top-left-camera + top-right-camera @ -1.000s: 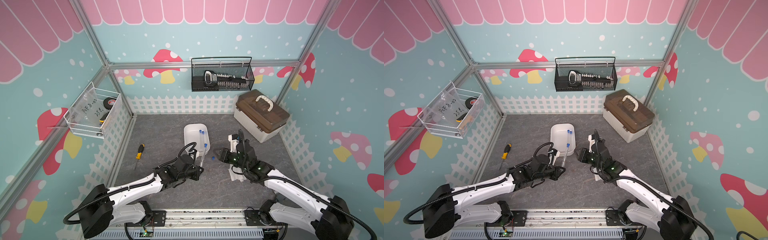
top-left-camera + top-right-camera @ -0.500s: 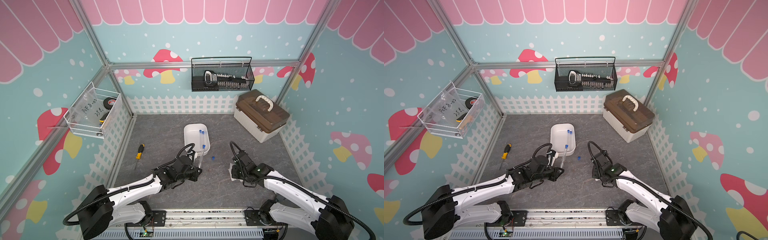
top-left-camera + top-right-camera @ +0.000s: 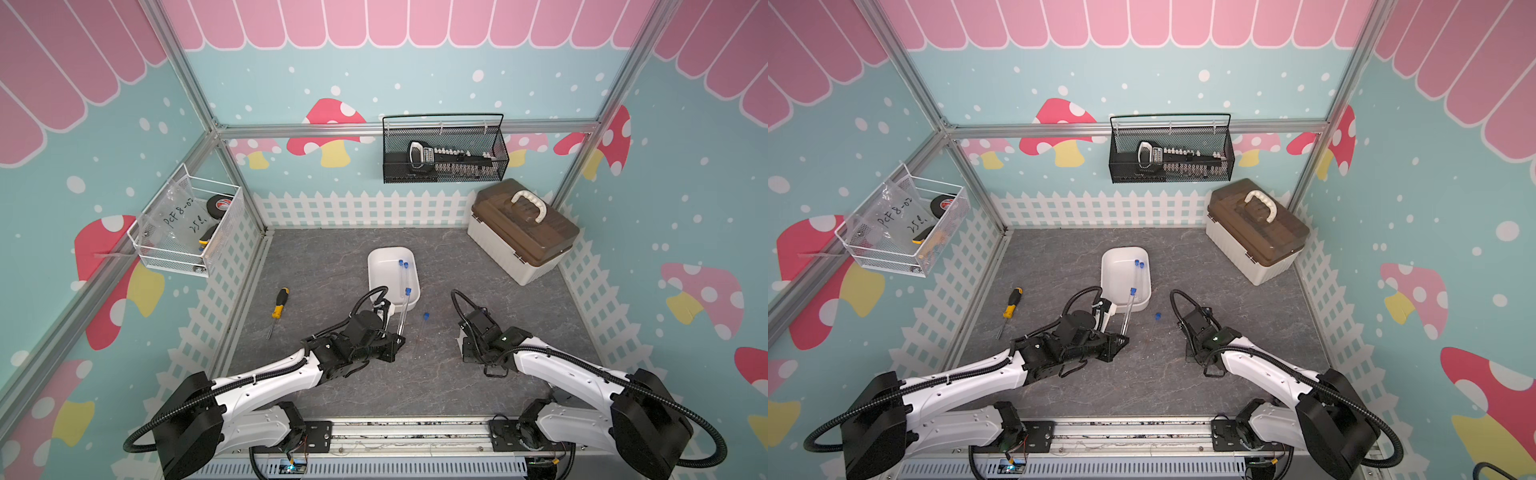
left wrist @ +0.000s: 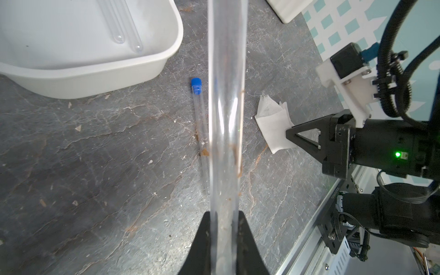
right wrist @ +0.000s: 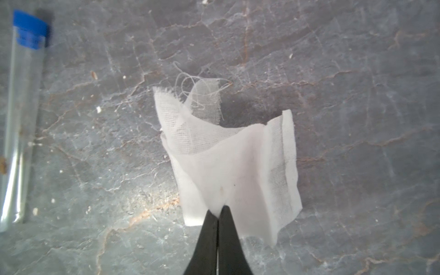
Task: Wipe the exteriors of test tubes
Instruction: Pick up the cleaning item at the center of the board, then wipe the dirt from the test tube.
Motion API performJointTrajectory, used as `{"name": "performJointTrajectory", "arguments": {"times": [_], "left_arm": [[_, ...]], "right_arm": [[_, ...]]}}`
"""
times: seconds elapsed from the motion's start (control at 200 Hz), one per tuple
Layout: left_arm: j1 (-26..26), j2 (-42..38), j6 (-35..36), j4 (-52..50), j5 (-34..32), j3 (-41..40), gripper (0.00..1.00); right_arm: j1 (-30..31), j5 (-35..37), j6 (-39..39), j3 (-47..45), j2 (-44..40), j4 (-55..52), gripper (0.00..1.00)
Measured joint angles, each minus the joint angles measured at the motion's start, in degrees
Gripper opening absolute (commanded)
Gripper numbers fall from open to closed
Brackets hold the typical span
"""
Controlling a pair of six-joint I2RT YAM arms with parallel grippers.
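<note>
Test tube, long, clear, blue-capped glass, is held at its uncapped end in our left pincer, above the grey stone-patterned counter. Our right pincer is clenched on a white gauze square; we should fold it round the tube and stroke lengthwise.

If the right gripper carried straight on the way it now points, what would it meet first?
Probably the grey table mat: the right gripper points down at it, jaws shut on the white gauze, which would press flat first. Its height above the mat is unclear.
</note>
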Motion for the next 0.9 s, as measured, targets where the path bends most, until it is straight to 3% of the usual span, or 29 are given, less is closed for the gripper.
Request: {"name": "performJointTrajectory", "arguments": {"times": [0.23, 0.47, 0.901], "left_arm": [[0.0, 0.0, -0.2, 0.7, 0.2, 0.0, 0.13], [0.1, 0.6, -0.4, 2.4, 0.4, 0.2, 0.13], [0.3, 4.8, -0.1, 4.8, 2.7, 4.2, 0.14]], "right_arm": [[0.0, -2.6, -1.7, 5.5, -5.5, -1.8, 0.00], [0.0, -12.3, -0.3, 16.3, -13.3, 4.2, 0.00], [0.2, -27.0, 6.9, 22.0, -8.7, 23.2, 0.00]]}}
